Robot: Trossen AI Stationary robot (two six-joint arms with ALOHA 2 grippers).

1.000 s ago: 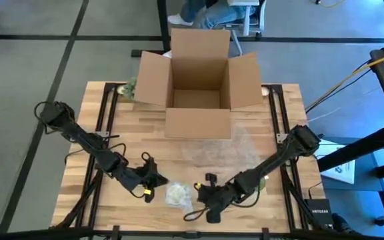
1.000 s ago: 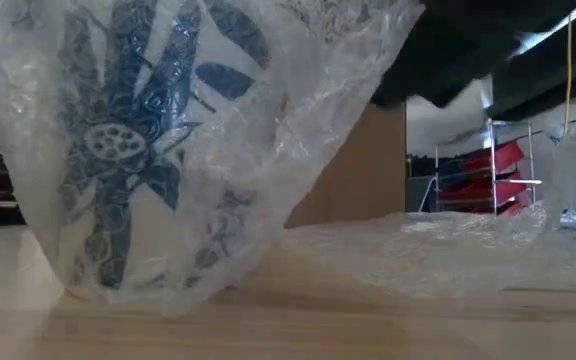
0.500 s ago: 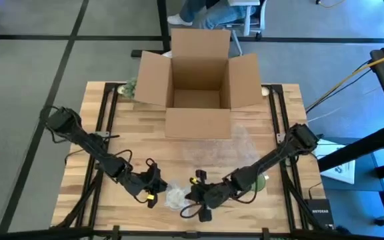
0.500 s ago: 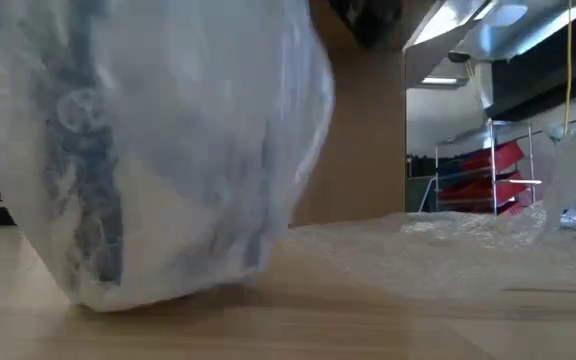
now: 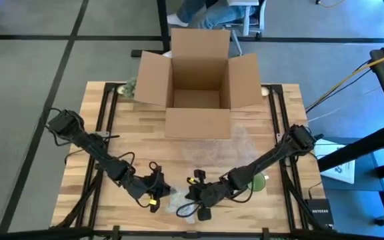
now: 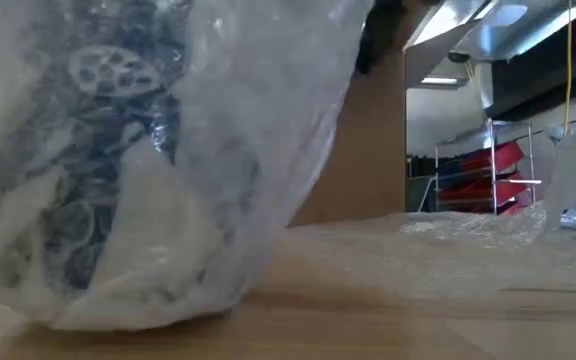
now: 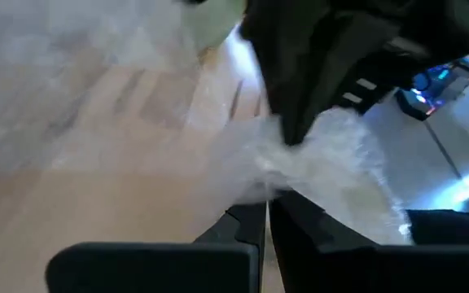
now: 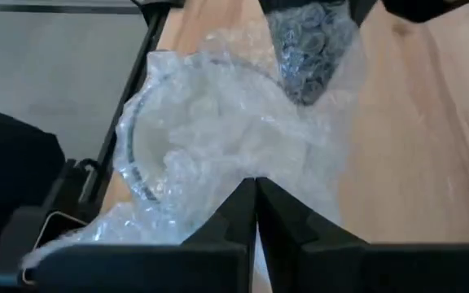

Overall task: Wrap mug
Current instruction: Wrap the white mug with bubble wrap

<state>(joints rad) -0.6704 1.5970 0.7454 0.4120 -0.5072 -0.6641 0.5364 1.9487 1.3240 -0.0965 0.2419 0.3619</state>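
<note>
Both the left gripper (image 5: 157, 193) and right gripper (image 5: 193, 194) pinch bubble wrap (image 8: 218, 138) (covering the mug (image 6: 98, 150)); open cardboard box (image 5: 199, 80) stands well beyond.

You have the open box (image 5: 199, 87) at the bench's (image 5: 132, 143) far edge, centred. The wrapped mug (image 5: 177, 198) lies at the near edge, with the left gripper (image 5: 160, 193) on its left and the right gripper (image 5: 193, 195) on its right.

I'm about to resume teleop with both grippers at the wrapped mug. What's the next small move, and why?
Probably fold the loose bubble wrap over the mug's open rim. Right gripper and left gripper both pinch the wrap, and the rim shows through the loose wrap over it.
</note>
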